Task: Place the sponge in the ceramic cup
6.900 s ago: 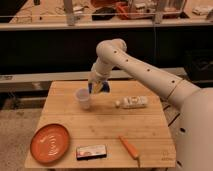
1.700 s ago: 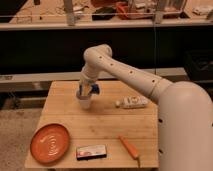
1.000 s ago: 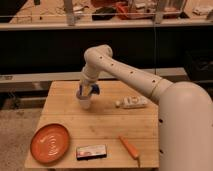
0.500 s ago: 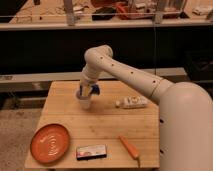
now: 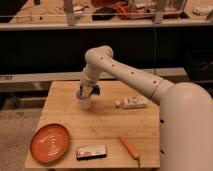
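Observation:
The whitish-grey ceramic cup (image 5: 85, 103) stands upright on the wooden table (image 5: 105, 127), left of its middle. My gripper (image 5: 86, 92) points down right over the cup's mouth. The pale sponge (image 5: 94, 90) sits at the rim, between the dark blue fingers of the gripper, which is shut on it. The cup's inside and the sponge's lower part are hidden.
An orange plate (image 5: 50, 143) lies at the front left. A flat packet (image 5: 91, 151) sits at the front edge, with an orange carrot-shaped stick (image 5: 129, 147) to its right. A white object (image 5: 132, 102) lies right of the cup. Dark shelving stands behind the table.
Since the oldest frame the arm has swung left and lowered the sponge onto the cup's mouth. Over the last second nothing has visibly moved.

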### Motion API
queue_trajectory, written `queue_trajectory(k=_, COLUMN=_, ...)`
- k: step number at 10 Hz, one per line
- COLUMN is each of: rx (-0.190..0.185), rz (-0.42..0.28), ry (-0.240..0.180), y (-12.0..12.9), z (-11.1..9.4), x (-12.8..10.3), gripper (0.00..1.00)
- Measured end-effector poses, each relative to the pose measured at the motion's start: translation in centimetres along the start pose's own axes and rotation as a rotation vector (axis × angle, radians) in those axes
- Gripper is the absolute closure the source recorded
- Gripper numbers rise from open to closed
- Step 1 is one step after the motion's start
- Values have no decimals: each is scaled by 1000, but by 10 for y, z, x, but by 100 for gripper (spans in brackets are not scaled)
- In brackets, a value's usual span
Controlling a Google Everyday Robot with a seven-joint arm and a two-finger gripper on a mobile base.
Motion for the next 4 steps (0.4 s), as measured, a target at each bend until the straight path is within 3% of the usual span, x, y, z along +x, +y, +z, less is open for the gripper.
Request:
queue_trajectory(k=2, rx=1, rz=2, ry=-2, y=0, z=0, x=0, gripper=89)
queue_trajectory(k=4, rx=2, rz=2, ry=-3, y=1, z=0, x=1, gripper=94)
